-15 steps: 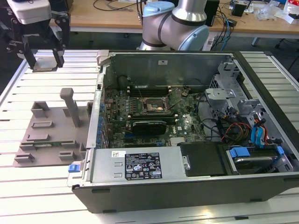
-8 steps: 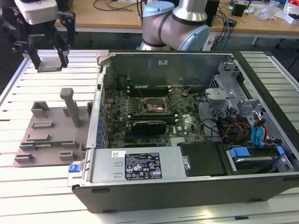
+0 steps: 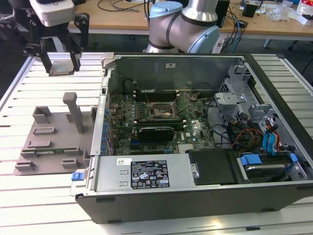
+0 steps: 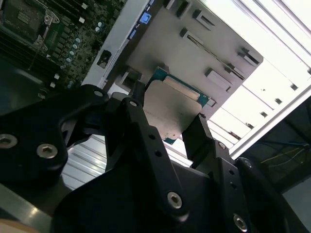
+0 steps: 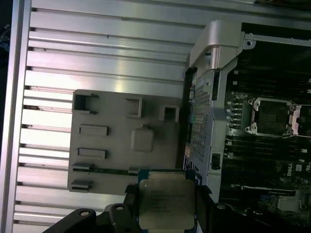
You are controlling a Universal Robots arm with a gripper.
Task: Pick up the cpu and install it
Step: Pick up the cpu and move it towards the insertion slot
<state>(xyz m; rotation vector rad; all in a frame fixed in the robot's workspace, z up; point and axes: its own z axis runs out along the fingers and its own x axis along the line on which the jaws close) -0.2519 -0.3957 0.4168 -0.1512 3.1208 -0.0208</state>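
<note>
We saw the cpu in the air, clamped by two opposite edges between the gripper fingers. The jaws were closed only to the chip's width, with nothing else in them. In the first wrist view the cpu showed its metal top with a green rim around it. In the second wrist view it sat between the black fingertips, one edge on each.

The arm stood behind the far side of the case and reached out toward the exterior view's left. The gripper hung fingers-down over the slatted table, beside the case's far corner on that side and clear of it.

The grey tray lay on the table nearer the camera than the gripper, just beside the case wall. The gripper touched neither the tray nor the table.

The case was open. The socket sat in the middle of the board, well apart from the cpu. In the first wrist view the socket showed a dark centre inside a metal frame.
</note>
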